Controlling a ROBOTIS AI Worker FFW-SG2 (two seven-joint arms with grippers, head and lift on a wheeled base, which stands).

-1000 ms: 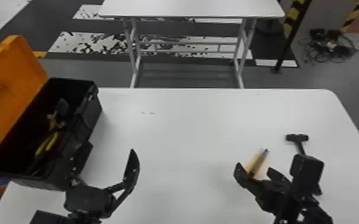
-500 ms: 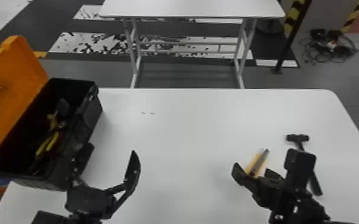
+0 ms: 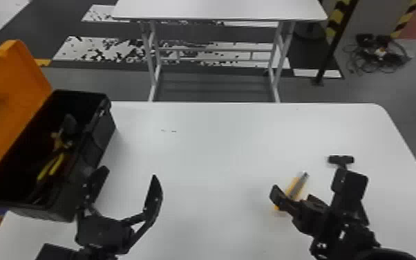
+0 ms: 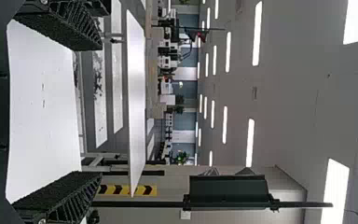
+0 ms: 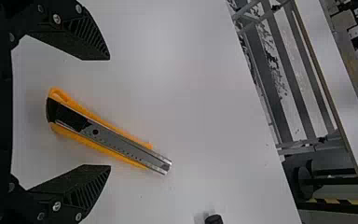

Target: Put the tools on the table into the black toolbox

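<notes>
Right gripper (image 3: 293,193) and knife (image 3: 299,185), head view: the knife lies on the near right part of the white table (image 3: 217,145), its metal nose towards the table's far edge, and the gripper stands over its near end. In the right wrist view the fingers of the right gripper (image 5: 109,112) are spread wide, one on each side of the knife; neither touches it, and the gripper has hold of nothing. The knife's yellow body and black slider lie between the fingers, and its nose extends beyond their tips

Hammer (image 3: 341,159): on the table, right of the knife and apart from it, its handle partly hidden by the right arm

Left gripper (image 3: 129,172): above the table, just to the right of the box in the head view. Its fingers stand wide apart with nothing between them; whether one touches the box wall cannot be told

Box (image 3: 95,145): black, at the table's left side, with its orange lid (image 3: 10,103) raised. Inside lie a tool with yellow handles (image 3: 50,168) and, just beyond, a darker tool (image 3: 69,124) too dim to identify

Background: a second white table (image 3: 217,10) and, to its right, tangled cables (image 3: 378,55) on the floor
</notes>
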